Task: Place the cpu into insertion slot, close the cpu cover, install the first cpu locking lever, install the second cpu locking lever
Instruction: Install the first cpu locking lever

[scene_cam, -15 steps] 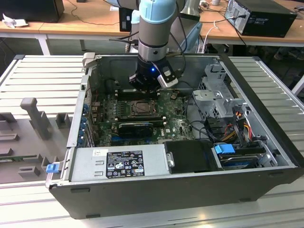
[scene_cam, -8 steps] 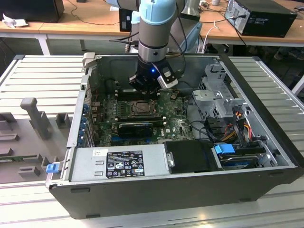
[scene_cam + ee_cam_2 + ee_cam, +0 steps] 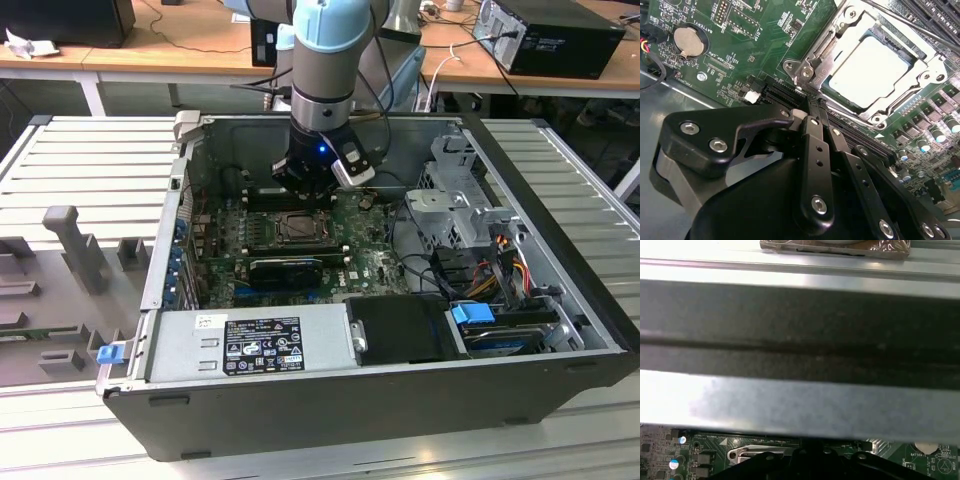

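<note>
The cpu lies pale and flat in the insertion slot on the green board. The silvery cpu cover is down around it, its window framing the chip. A thin lever rod runs along one side of the socket. My gripper has its black fingers pressed together, tips right at the socket's corner, with nothing visibly held. In the exterior view the gripper hangs just behind the socket inside the open computer case. In the first wrist view a piece of the socket frame shows beside the gripper's dark body.
A silver power supply lies along the case's front. A drive cage and cables stand at the exterior view's right. Black memory slots and a coin battery flank the socket. The case wall is close by.
</note>
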You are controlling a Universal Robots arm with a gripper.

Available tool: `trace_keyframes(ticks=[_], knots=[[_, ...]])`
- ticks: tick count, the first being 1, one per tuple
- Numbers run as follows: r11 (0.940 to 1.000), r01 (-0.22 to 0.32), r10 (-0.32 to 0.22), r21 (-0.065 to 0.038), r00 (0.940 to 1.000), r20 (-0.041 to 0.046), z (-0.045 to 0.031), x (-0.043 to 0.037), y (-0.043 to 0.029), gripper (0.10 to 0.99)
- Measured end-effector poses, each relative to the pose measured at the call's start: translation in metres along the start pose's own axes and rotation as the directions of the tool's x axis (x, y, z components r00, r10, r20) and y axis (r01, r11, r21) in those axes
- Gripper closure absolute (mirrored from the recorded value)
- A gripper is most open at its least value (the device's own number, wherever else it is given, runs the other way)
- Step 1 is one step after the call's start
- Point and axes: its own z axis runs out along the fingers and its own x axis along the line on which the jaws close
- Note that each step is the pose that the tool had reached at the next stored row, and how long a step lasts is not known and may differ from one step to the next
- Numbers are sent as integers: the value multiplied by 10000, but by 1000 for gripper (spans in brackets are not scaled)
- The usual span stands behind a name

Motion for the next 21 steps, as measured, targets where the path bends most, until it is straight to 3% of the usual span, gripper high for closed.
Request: trace_keyframes(ticks=[4, 11, 17, 19, 21], knots=[[10000, 0, 0, 81, 10000, -8, 8, 0, -3, 980], [10000, 0, 0, 78, 10000, -5, 3, -6, -1, 980], [9996, -1, 2, 281, 10000, -15, 24, -9, -2, 980], [9996, -2, 2, 288, 10000, -17, 27, -8, -5, 980], [9998, -3, 3, 218, 10000, -14, 27, -7, -6, 980]])
